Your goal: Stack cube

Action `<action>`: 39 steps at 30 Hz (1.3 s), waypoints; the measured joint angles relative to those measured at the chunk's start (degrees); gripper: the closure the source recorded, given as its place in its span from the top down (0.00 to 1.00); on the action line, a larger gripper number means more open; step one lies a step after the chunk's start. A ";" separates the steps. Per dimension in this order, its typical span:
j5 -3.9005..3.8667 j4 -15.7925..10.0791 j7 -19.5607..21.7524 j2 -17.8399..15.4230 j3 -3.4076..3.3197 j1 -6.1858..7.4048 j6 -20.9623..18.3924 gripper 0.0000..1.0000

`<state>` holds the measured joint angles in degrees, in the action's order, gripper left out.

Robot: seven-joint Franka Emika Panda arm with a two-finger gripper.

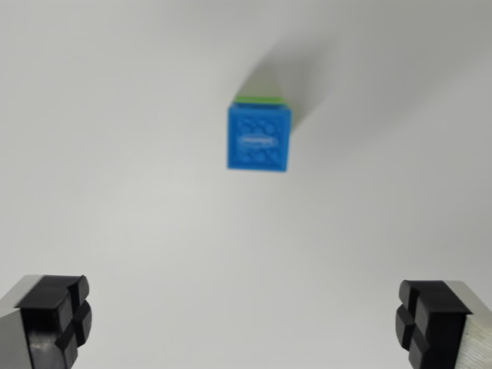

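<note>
Wrist view: blue cube atop green cube; jaws spread wide, empty; white table bare around.

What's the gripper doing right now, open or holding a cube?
Gripper: open, holding nothing; the blue cube sits on the green cube, well clear of the fingers.

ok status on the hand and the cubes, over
Hand open, empty, fingers wide apart. Blue cube sits on green cube, stack standing. Nothing in the way on the white surface.
</note>
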<state>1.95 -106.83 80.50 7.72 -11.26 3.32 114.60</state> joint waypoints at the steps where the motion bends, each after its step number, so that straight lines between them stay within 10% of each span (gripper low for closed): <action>1: -0.01 0.13 0.01 -0.05 0.00 0.00 -0.16 1.00; 39: -0.16 2.38 0.12 -0.63 0.00 0.00 -3.03 1.00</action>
<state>1.78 -104.45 80.62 7.09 -11.26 3.32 111.57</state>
